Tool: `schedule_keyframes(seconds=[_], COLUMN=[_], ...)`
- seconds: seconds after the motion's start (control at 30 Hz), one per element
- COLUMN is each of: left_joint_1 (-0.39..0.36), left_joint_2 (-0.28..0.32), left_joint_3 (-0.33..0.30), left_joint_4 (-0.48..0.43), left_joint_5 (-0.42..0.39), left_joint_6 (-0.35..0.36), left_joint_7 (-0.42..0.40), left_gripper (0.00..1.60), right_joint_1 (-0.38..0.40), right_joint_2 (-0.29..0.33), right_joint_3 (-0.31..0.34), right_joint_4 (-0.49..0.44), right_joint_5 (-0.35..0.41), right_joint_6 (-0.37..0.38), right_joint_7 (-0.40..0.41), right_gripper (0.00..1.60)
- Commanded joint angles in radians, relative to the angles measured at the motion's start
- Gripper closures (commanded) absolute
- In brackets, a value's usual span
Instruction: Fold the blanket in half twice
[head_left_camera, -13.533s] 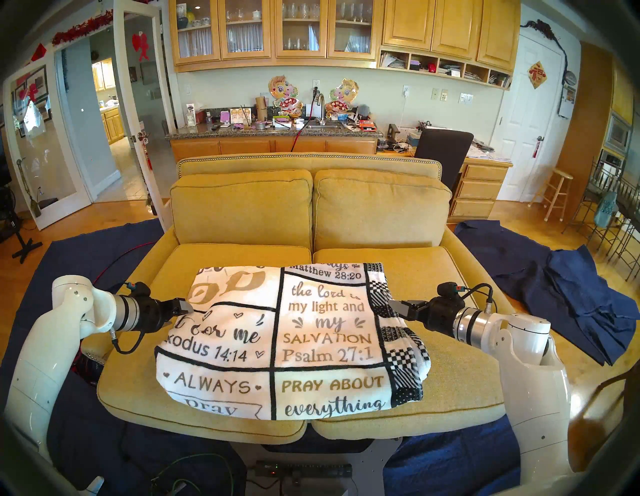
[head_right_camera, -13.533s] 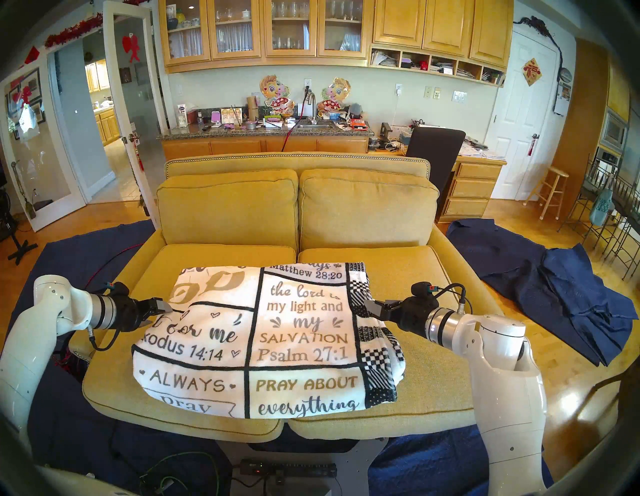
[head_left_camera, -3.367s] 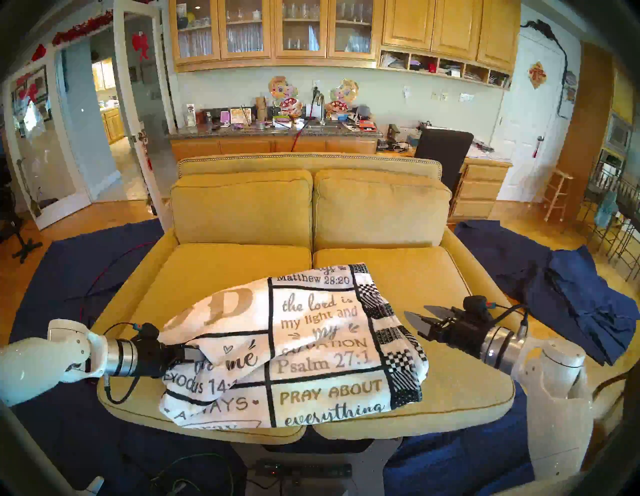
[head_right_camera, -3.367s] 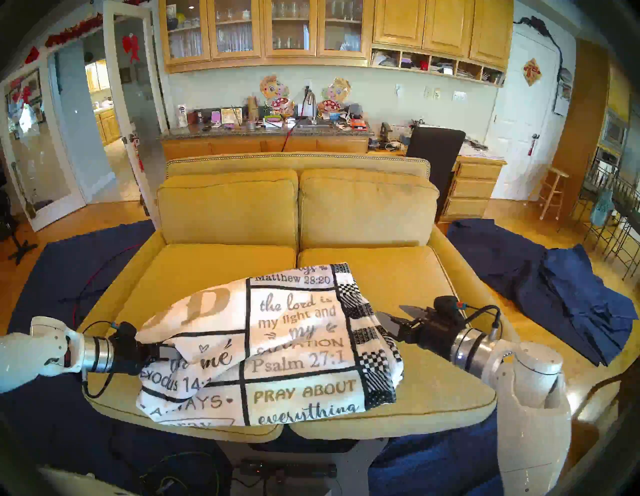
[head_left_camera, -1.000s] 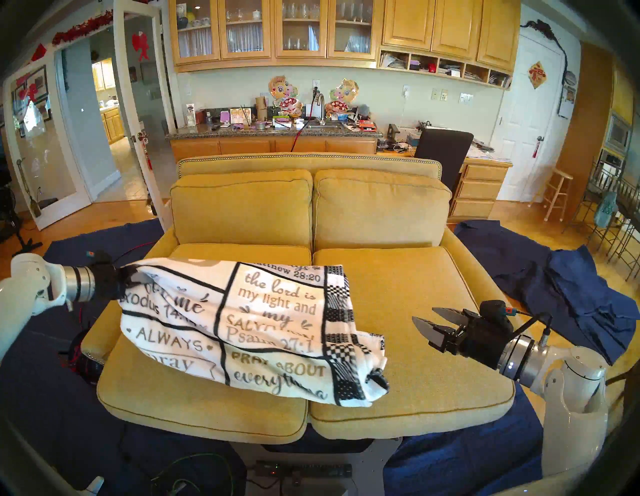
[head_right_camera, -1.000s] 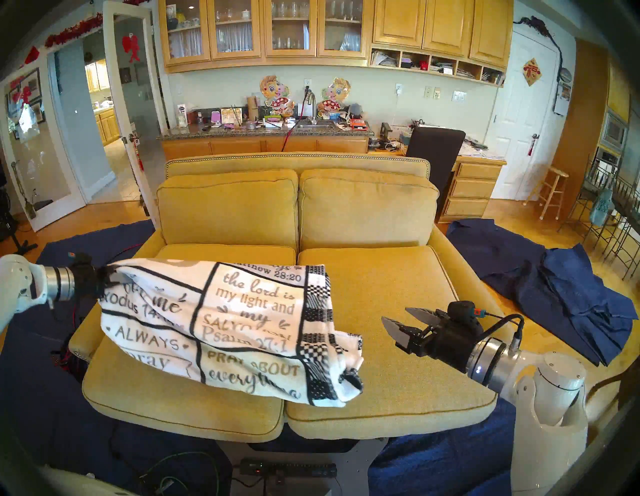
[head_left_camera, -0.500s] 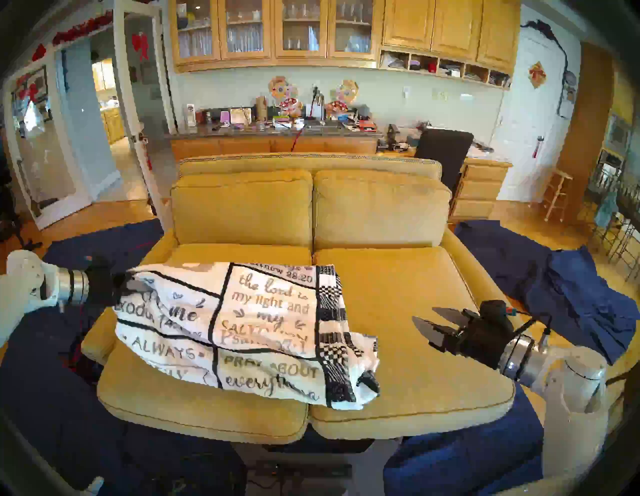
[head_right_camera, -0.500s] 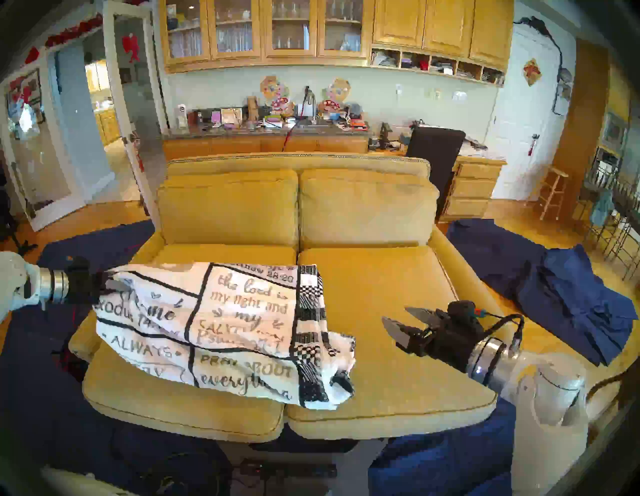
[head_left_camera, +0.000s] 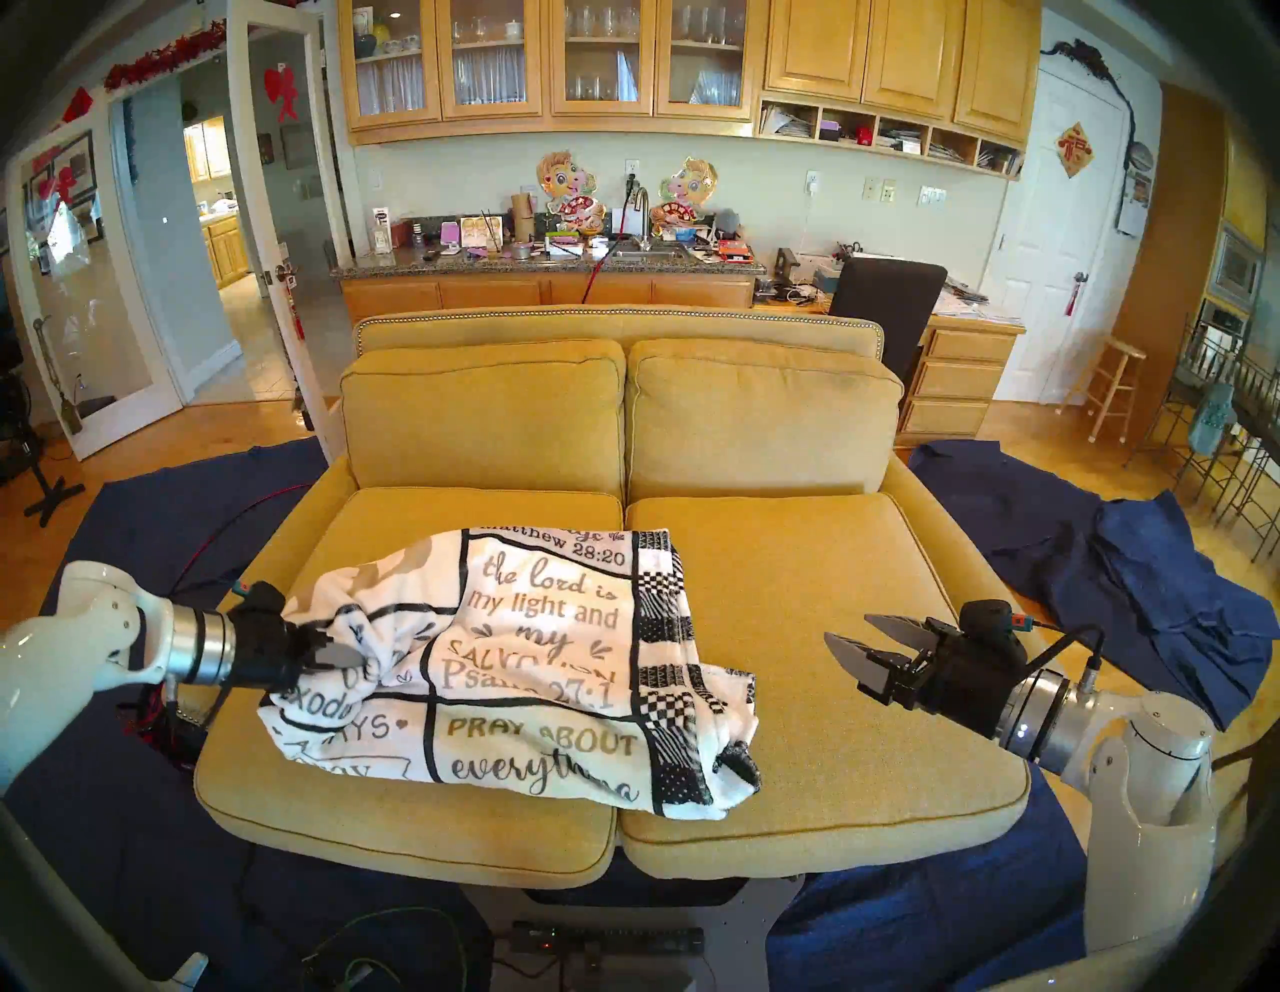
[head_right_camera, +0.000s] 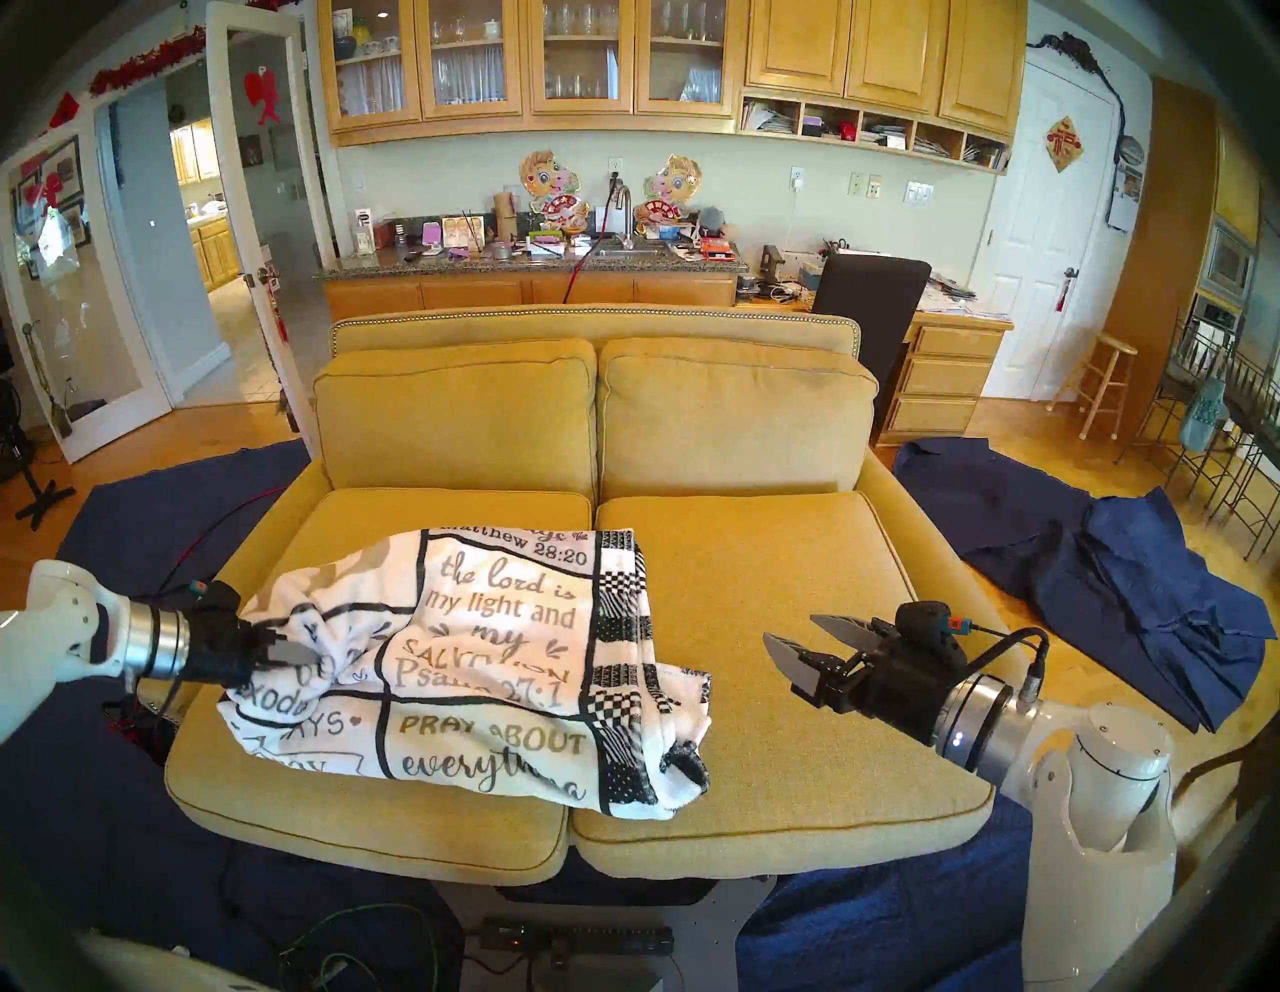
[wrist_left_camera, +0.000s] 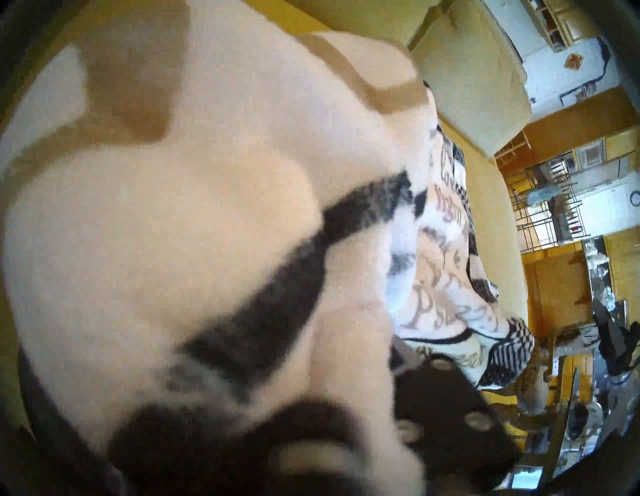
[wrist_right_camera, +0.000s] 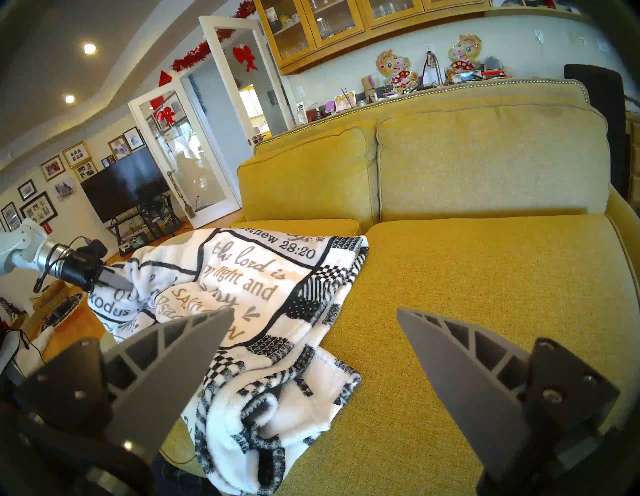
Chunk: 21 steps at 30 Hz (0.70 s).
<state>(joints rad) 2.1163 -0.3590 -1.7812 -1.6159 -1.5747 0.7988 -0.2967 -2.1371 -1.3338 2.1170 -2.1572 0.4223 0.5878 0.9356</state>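
Observation:
The blanket (head_left_camera: 540, 658) (head_right_camera: 485, 658), white fleece with black grid lines and verse lettering, lies rumpled on the yellow sofa's left seat cushion (head_left_camera: 415, 817). Its checkered border reaches just over the seam between the cushions. My left gripper (head_left_camera: 346, 658) (head_right_camera: 305, 654) is at the blanket's left end, shut on bunched cloth; folds run toward it. In the left wrist view the blanket (wrist_left_camera: 207, 207) fills most of the picture and only one finger (wrist_left_camera: 467, 415) shows. My right gripper (head_left_camera: 859, 644) (wrist_right_camera: 315, 311) hovers open and empty over the right cushion, short of the blanket's border (wrist_right_camera: 304, 346).
The sofa's right seat cushion (head_left_camera: 831, 589) is mostly bare. Dark navy cloths lie on the floor at the right (head_left_camera: 1143, 589) and left (head_left_camera: 173, 519). A power strip (head_left_camera: 609, 942) and cables lie on the floor in front of the sofa.
My left gripper has come down and rightward with the blanket's left end. The stretched, lifted blanket has slumped into a bunched heap on the seat. The right arm rose and drew back to the right earlier, and has since stayed still.

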Motion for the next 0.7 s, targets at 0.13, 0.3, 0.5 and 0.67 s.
schedule_keyframes(seconds=[0.13,0.3,0.5,0.67], left_joint_1=[-0.032,-0.054,-0.061,-0.034], left_joint_2=[-0.053,-0.056,-0.047,-0.039], left_joint_3=[-0.046,-0.089,-0.163,-0.219], left_joint_4=[-0.034,-0.031,-0.005,-0.009], left_joint_5=[-0.015,-0.022,-0.042,-0.024], left_joint_6=[-0.079,-0.106,-0.1,-0.092], left_joint_7=[0.167,0.244,0.281,0.317], left_gripper=[0.0,0.0,0.0,0.0], right_joint_1=[0.012,0.012,0.012,0.012], right_joint_2=[0.0,0.001,0.001,0.001], right_joint_3=[0.005,0.004,0.004,0.004], right_joint_4=[-0.024,-0.023,-0.022,-0.023], right_joint_5=[0.007,0.007,0.007,0.007], right_joint_6=[-0.007,-0.006,-0.006,-0.007], right_joint_7=[0.003,0.003,0.003,0.003], right_gripper=[0.0,0.0,0.0,0.0])
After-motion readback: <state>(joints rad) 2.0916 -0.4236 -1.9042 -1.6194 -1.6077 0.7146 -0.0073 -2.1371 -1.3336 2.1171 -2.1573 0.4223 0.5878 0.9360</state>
